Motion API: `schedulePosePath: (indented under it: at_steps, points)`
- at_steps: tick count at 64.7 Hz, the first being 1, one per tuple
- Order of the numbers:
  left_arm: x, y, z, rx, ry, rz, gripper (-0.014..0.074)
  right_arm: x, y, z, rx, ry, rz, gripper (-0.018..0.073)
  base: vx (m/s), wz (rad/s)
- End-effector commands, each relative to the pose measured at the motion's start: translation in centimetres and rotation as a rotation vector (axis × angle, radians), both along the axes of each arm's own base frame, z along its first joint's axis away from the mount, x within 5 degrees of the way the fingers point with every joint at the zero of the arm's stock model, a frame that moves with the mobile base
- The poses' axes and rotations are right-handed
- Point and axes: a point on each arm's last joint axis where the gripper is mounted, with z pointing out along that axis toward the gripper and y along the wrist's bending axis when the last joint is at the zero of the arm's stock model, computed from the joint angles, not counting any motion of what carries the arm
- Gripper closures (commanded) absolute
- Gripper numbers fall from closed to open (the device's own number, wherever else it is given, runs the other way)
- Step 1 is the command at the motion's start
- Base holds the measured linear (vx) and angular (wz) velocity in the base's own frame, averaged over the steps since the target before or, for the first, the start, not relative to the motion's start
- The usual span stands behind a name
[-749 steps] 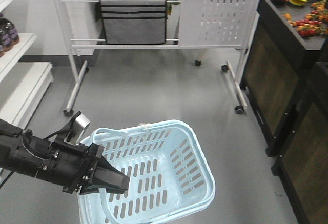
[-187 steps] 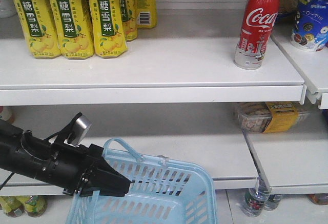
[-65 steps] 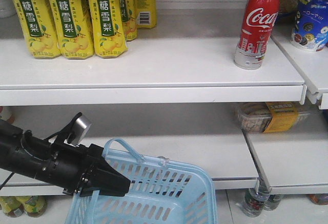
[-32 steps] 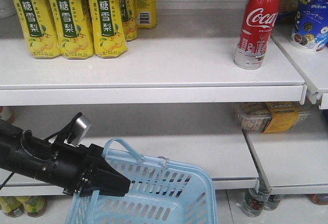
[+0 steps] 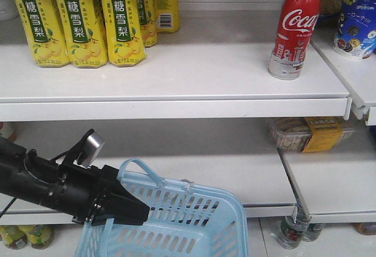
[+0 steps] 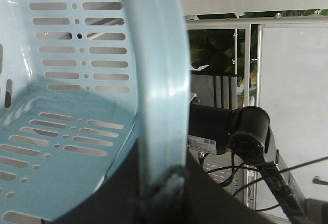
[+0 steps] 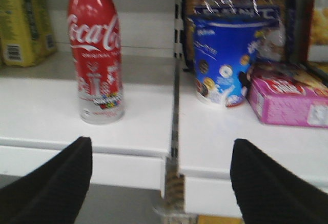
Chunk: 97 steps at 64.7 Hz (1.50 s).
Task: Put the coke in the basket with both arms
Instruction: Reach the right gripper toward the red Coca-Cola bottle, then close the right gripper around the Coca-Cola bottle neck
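Note:
The coke (image 5: 292, 27), a red bottle with white script, stands upright at the right end of the upper white shelf (image 5: 176, 107). In the right wrist view the coke (image 7: 97, 55) is ahead and to the left of my right gripper (image 7: 161, 157), which is open and empty, level with the shelf's front edge. At the bottom of the front view my left gripper (image 5: 134, 211) is shut on the light blue basket (image 5: 194, 227) and holds it below the shelves. The left wrist view shows the basket's hoop handle (image 6: 160, 80) clamped between the jaws, with the slotted wall (image 6: 61, 106) to the left.
Yellow pear-drink cartons (image 5: 76, 22) fill the shelf's left end. A blue snack cup (image 7: 225, 60) and a pink box (image 7: 287, 101) sit on the neighbouring shelf right of the coke. Wrapped food (image 5: 308, 133) lies on the lower shelf, and small bottles (image 5: 291, 230) stand lower down.
Since the earliest frame the view has swung from the aisle floor to the shelves, the basket still held. Over the last second nothing has visibly moved.

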Motion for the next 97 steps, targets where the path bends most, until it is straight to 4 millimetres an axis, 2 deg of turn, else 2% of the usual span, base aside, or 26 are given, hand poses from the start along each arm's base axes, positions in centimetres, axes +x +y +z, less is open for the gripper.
schedulePosePath:
  at_steps: [1, 13, 35, 57, 68, 75, 91, 97]
  points:
    - [0.1, -0.4, 2.2, -0.092, -0.056, 0.018, 0.0603, 1.0, 0.9, 3.1, -0.024, -0.141, 0.060, 0.0016, 0.00, 0.00]
    - [0.1, -0.4, 2.2, -0.092, -0.056, 0.018, 0.0603, 3.6, 2.9, 5.8, 0.002, -0.274, 0.141, 0.0016, 0.00, 0.00]
    - [0.1, -0.4, 2.2, -0.092, -0.056, 0.018, 0.0603, 10.2, 5.0, 9.0, 0.003, -0.205, 0.155, 0.0016, 0.00, 0.00]
    - [0.1, -0.4, 2.2, -0.092, -0.056, 0.018, 0.0603, 14.9, 6.4, 9.8, -0.009, -0.145, 0.164, 0.0016, 0.00, 0.00]
    - [0.1, -0.4, 2.2, -0.092, -0.056, 0.018, 0.0603, 16.7, 5.7, 10.2, 0.025, -0.127, 0.126, 0.0031, 0.00, 0.00]
    - [0.1, -0.4, 2.2, -0.094, -0.056, 0.019, 0.0603, 17.1, 5.5, 10.3, 0.036, -0.095, 0.123, 0.0123, 0.00, 0.00]
    - [0.1, -0.4, 2.2, -0.091, -0.057, 0.020, 0.0603, 16.7, 5.7, 10.3, 0.009, -0.051, 0.139, 0.0561, 0.00, 0.00]
    - [0.1, -0.4, 2.2, -0.091, -0.057, 0.020, 0.0603, 16.2, 5.6, 10.4, 0.005, -0.028, 0.146, 0.0571, 0.00, 0.00]
